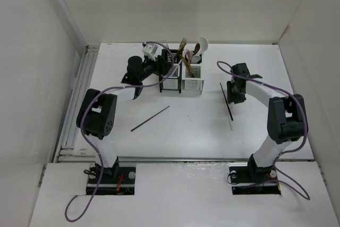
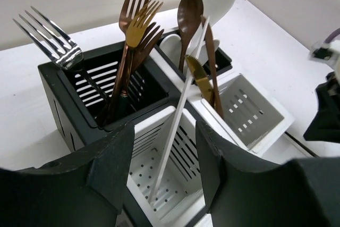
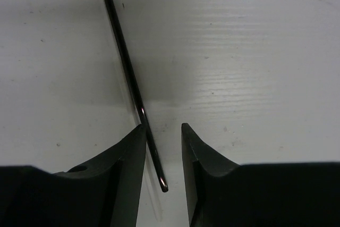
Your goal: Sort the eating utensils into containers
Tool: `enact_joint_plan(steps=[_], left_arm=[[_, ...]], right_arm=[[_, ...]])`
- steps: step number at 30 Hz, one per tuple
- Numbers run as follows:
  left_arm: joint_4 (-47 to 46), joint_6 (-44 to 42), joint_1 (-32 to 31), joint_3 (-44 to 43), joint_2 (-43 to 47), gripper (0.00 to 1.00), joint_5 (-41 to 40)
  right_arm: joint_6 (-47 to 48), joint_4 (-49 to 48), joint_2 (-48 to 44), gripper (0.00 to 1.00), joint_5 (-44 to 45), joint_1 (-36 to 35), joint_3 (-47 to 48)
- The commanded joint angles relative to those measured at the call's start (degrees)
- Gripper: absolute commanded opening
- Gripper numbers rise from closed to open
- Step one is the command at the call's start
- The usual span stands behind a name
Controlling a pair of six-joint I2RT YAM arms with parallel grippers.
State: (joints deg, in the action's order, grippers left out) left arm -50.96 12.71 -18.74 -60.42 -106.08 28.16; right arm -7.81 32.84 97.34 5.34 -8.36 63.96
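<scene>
My left tool [image 2: 163, 131] is half open and holds nothing. The white chopstick [image 2: 178, 126] leans free between its fingers, standing in a white container [image 2: 151, 134]. My right tool [image 3: 162, 131] is partly open around the black chopstick [image 3: 125, 62], which lies on the desk [image 3: 255, 51].

The left arm [image 1: 101, 115] is extended far forward, the left gripper [image 2: 163, 159] held with jaws parted; the right gripper [image 3: 162, 131] is pointed down, jaws narrowly parted
</scene>
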Motion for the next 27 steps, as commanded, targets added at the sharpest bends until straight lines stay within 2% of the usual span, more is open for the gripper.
enact_joint_plan(steps=[1,6,12,18,21,24,25,27], left_arm=[[2.5,-1.2,-0.2,1.4,6.8,0.46,-0.3],[6.5,-2.3,-0.2,2.1,9.1,0.46,-1.4],[5.4,-3.9,-0.2,6.1,13.0,0.47,-4.8],[3.7,-5.1,-0.2,10.0,15.1,0.47,-8.4],[3.7,-5.1,0.4,10.6,16.3,0.47,-10.2],[3.7,-5.6,1.1,11.2,17.5,0.47,-11.0],[3.7,-5.6,1.6,11.8,17.5,0.47,-11.0],[3.2,-5.6,2.2,12.3,18.1,0.47,-11.0]], right_arm=[[-0.6,0.2,0.7,0.38,-1.8,-0.3,0.4],[1.0,-0.8,4.0,0.37,-3.7,-0.3,0.4],[1.0,-1.5,4.5,0.37,-3.7,-0.3,-0.7],[1.0,1.2,7.6,0.36,-1.2,-0.3,3.4],[1.0,3.5,8.8,0.22,-1.2,-0.8,5.5],[1.6,4.9,10.4,0.03,-1.2,-0.8,6.4],[1.6,4.9,10.4,0.0,-1.2,-0.8,7.0],[1.6,4.9,10.4,0.0,-1.2,-0.8,7.1]])
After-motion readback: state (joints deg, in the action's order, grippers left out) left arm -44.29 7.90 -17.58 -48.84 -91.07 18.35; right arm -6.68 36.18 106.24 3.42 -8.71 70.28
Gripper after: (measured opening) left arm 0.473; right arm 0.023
